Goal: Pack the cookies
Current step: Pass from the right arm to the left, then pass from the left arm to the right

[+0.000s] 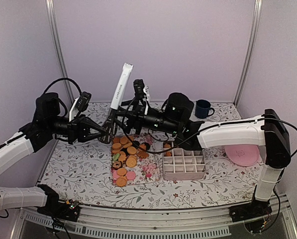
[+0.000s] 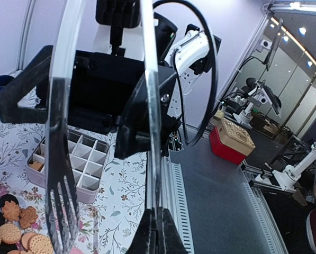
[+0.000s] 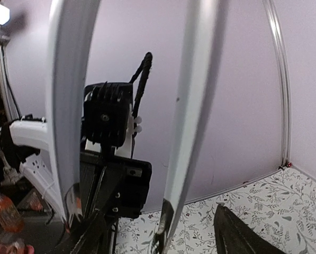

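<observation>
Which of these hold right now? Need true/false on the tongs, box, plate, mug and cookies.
1. The left fingers are shut on the tongs. True.
2. Every cell of the box holds a cookie. False: only a cell or two at its far left corner are filled; the others look empty.
3. The plate lies to the right of the box in the top view. True.
4. The mug stands on the tray. False: it stands apart, at the far edge of the table.
5. Most cookies lie on the tray. True.
</observation>
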Controlling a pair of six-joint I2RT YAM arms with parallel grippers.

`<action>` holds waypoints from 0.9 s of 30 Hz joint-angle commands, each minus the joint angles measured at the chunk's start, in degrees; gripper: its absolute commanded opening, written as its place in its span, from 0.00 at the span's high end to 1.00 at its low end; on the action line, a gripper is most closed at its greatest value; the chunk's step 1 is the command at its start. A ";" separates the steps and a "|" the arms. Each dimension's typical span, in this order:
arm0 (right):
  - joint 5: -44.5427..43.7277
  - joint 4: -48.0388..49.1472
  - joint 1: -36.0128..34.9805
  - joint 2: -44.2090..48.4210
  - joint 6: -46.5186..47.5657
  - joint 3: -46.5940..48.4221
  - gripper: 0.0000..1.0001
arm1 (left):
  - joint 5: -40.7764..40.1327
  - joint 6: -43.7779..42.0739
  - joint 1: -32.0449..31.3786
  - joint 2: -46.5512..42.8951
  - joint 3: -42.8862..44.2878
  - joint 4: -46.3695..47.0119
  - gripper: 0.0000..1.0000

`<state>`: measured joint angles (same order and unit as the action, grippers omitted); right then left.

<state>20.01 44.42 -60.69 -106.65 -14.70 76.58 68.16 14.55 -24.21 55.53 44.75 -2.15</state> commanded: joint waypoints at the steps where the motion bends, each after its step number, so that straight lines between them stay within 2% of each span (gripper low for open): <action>1: 10.11 -5.61 3.60 6.02 -0.45 -1.30 0.22 | -0.59 -4.95 0.62 -0.03 3.38 -4.24 1.00; 4: 20.15 -7.45 8.02 9.77 -3.34 -3.92 0.10 | -1.39 -7.71 0.73 0.10 4.02 -6.66 1.00; 8: 26.82 -13.08 10.50 12.62 -3.58 -3.59 0.06 | -3.16 -10.93 0.65 0.18 3.88 -8.88 1.00; 16: 31.07 -28.23 11.69 8.16 1.58 7.11 0.06 | -5.53 -17.46 0.42 1.23 4.31 -12.65 1.00; 22: 31.97 -32.79 11.69 5.12 2.62 11.84 0.06 | -7.98 -24.73 -0.05 1.73 5.00 -17.98 1.00; 27: 31.72 -33.26 11.54 3.30 2.58 13.64 0.11 | -8.43 -26.36 -0.30 1.98 5.13 -18.87 1.00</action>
<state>50.74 13.56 -49.06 -101.80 -12.80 87.70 60.31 -7.86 -24.21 57.43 47.99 -19.55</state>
